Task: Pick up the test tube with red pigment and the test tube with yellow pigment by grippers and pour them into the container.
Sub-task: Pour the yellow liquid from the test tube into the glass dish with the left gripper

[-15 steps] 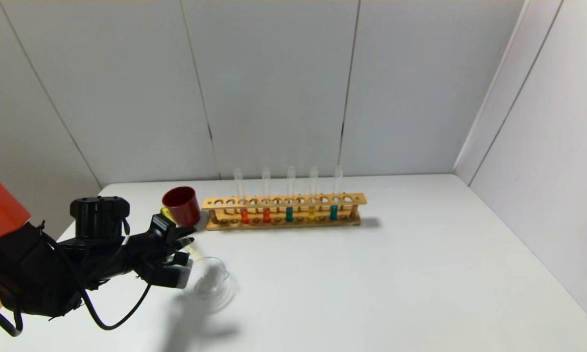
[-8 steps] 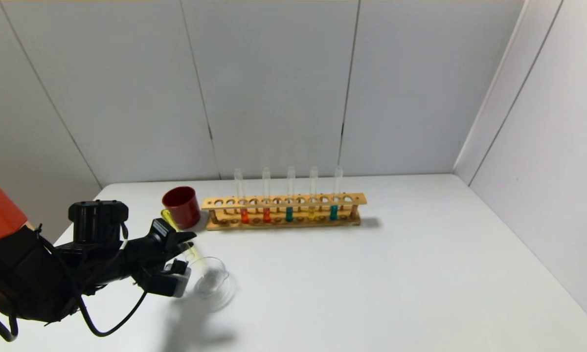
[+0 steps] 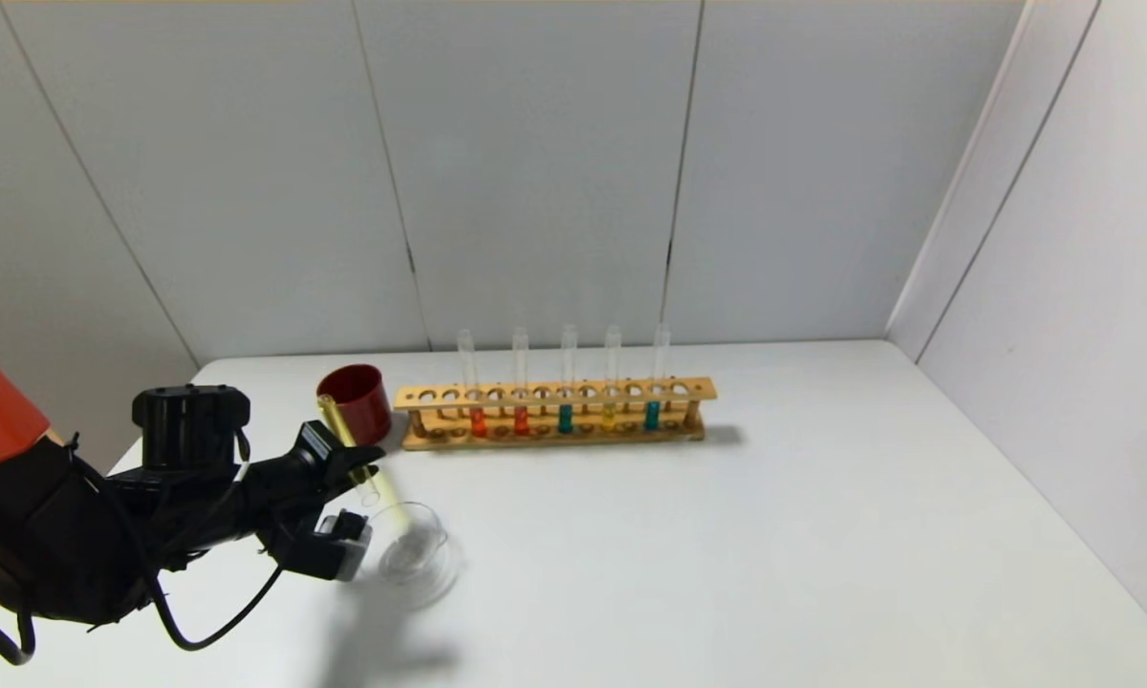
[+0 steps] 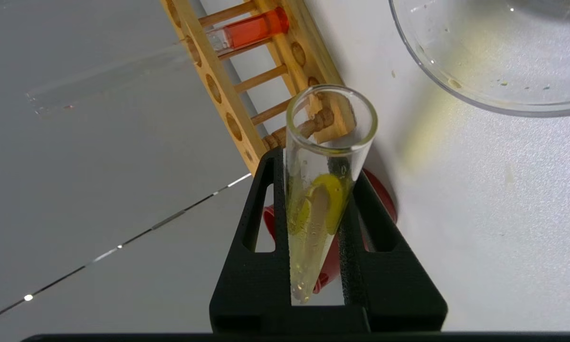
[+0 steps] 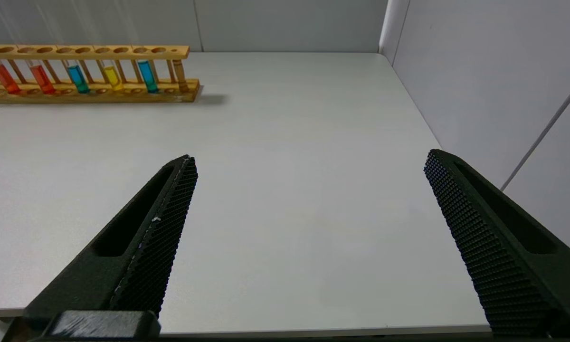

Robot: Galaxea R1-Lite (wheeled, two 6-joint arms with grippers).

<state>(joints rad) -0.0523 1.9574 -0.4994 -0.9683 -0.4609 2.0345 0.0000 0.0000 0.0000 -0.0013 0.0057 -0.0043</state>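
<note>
My left gripper [image 3: 349, 492] is shut on the test tube with yellow pigment [image 3: 368, 473]. The tube is tilted, its round bottom up by the red cup and its mouth down at the rim of the container [image 3: 413, 552]. In the left wrist view the tube [image 4: 320, 199] sits between the black fingers [image 4: 266, 199] with yellow liquid partway along it, and the container [image 4: 484, 71] lies just beyond its mouth. Two test tubes with red pigment [image 3: 478, 420] [image 3: 521, 420] stand in the wooden rack [image 3: 554, 390]. My right gripper [image 5: 309, 156] is open and empty, held well above the table.
A dark red cup [image 3: 355, 401] stands left of the rack, close behind the held tube. The rack also holds two teal tubes [image 3: 565, 418] and a paler yellow tube [image 3: 609, 416]. White table [image 3: 774, 535], with walls behind and to the right.
The left gripper has tipped the yellow tube more steeply. Its bottom has risen, its mouth has dropped toward the container, and yellow liquid has run along it toward the mouth.
</note>
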